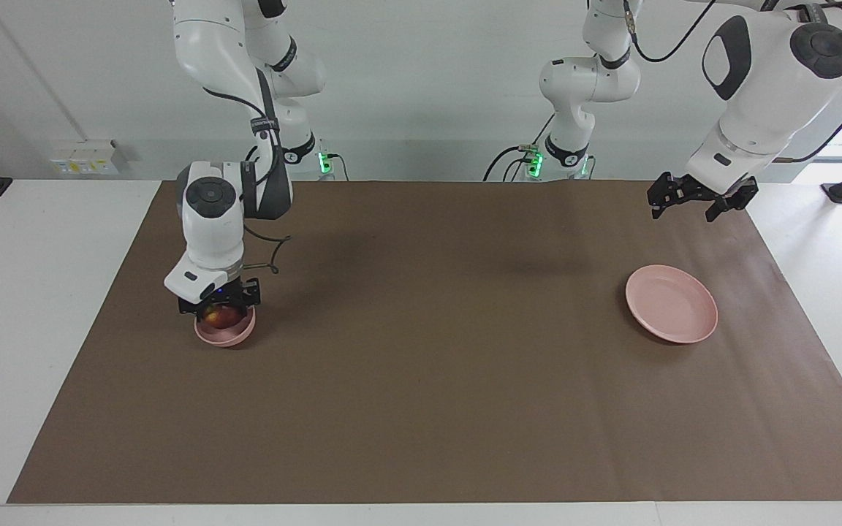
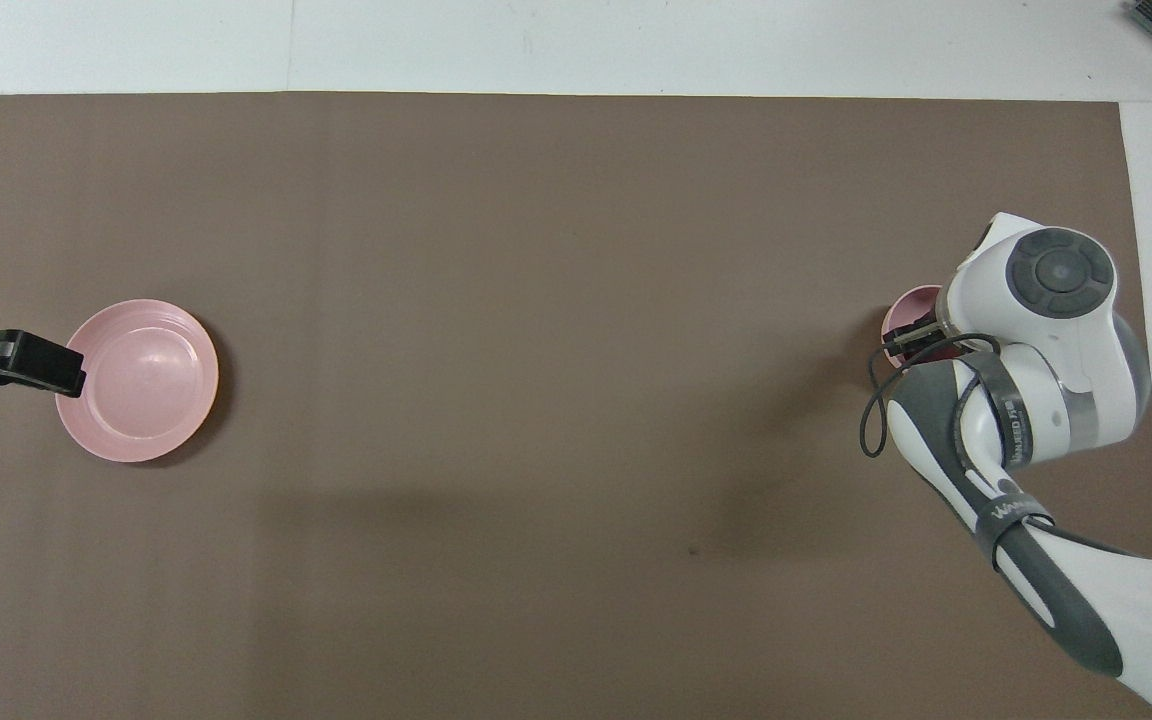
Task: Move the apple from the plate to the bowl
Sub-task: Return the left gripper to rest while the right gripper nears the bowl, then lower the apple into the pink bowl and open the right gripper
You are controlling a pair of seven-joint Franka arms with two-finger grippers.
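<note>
The dark red apple point(image 1: 222, 316) sits low inside the small pink bowl point(image 1: 225, 333) toward the right arm's end of the table. My right gripper point(image 1: 220, 307) points straight down into the bowl and is shut on the apple. In the overhead view the right arm covers most of the bowl point(image 2: 908, 305) and hides the apple. The wide pink plate point(image 1: 672, 313) lies bare toward the left arm's end, plate point(image 2: 141, 380). My left gripper point(image 1: 702, 199) hangs open and holds nothing, raised over the mat beside the plate; in the overhead view the left gripper point(image 2: 36, 365) overlaps the plate's edge.
A brown mat point(image 1: 435, 380) covers the table between the two dishes. White tabletop point(image 1: 41, 307) borders it at both ends. A loose black cable point(image 2: 876, 410) loops off the right arm's wrist.
</note>
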